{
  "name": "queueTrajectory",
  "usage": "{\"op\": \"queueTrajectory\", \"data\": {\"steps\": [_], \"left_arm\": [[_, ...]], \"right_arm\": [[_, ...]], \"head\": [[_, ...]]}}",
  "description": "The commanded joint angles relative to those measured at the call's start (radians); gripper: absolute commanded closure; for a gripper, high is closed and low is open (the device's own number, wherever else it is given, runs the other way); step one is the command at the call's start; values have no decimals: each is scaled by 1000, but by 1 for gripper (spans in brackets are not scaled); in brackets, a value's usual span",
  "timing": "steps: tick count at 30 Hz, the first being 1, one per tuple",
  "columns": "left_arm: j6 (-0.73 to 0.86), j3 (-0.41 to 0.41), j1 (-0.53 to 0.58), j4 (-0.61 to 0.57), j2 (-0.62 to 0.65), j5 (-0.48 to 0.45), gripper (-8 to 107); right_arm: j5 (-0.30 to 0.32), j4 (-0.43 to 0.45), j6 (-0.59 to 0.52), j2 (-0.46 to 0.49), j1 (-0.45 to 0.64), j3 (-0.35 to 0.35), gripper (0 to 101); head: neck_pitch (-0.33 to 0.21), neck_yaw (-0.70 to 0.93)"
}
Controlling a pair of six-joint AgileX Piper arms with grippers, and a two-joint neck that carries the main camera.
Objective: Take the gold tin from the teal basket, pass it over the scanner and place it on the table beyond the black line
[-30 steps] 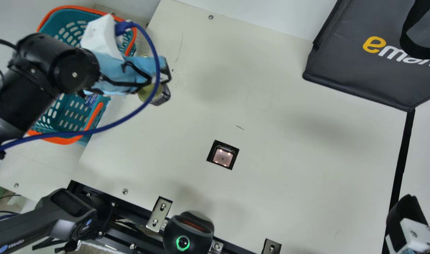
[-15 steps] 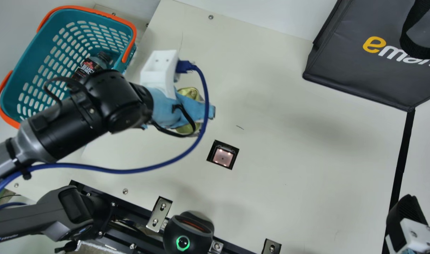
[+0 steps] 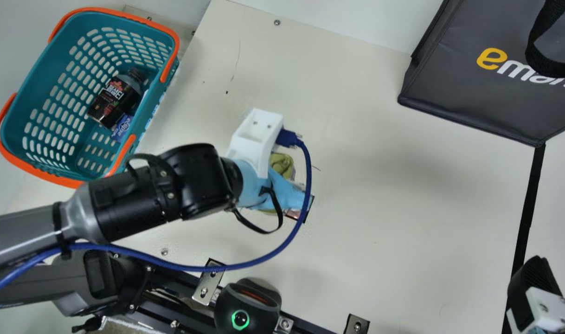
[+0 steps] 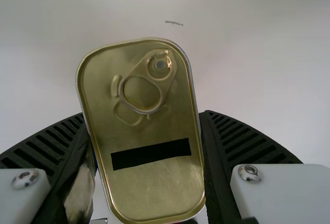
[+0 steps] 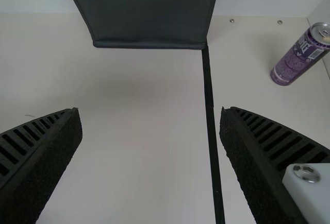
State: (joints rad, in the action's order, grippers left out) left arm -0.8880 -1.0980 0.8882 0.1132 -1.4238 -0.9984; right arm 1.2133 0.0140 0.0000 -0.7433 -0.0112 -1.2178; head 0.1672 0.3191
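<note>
L wrist view: L gripper [image 4: 142, 114] is clamped on the gold tin [image 4: 144, 136], a ribbed pad against each long side. Pull-tab lid faces the wrist cam, so the other face is prob. kept free for the scanner. Thin dark mark on the tabletop beyond.

Main view: tin is under the L gripper, just beside/partly above the scanner window [image 3: 292, 215], mid-table; prob. the scan step, w/ placing left to do. Teal basket [image 3: 36, 76] sits far L, likely for an easy reach by the L arm; dark bottle [image 3: 115, 97] + blue packet [image 3: 121, 128] inside. Grey bag [image 3: 449, 88] is far R, by the far end of the black line [image 3: 528, 204]. Cream table [image 3: 380, 260] has pen marks + a few screws; metal brackets [image 3: 208, 280] and a black device w/ green ring [image 3: 240, 320] at the near edge. Pale surround past the far edge.

R wrist view: R gripper [image 5: 149, 112] is open, nothing in it, prob. bc the L arm has the job. Purple can [image 5: 299, 56] stands R of the line, far side, near a pale wall [image 5: 322, 18]. Tin should go R of that line too, w/ room left around the can.
</note>
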Motion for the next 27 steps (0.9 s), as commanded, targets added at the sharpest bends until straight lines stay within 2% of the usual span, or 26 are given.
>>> {"op": "queueTrajectory", "data": {"steps": [1, 19, 27], "left_arm": [[-6, 8, 18, 5, -5, 7, 107], [-81, 92, 128, 32, -61, 79, 107], [-141, 74, 134, 36, -109, 98, 107]], "right_arm": [[0, 0, 0, 0, 0, 0, 6], [-1, 0, 0, 0, 0, 0, 6], [-1, 0, 0, 0, 0, 0, 6]], "head": [[-29, 2], [-29, 2], [-29, 2]]}}
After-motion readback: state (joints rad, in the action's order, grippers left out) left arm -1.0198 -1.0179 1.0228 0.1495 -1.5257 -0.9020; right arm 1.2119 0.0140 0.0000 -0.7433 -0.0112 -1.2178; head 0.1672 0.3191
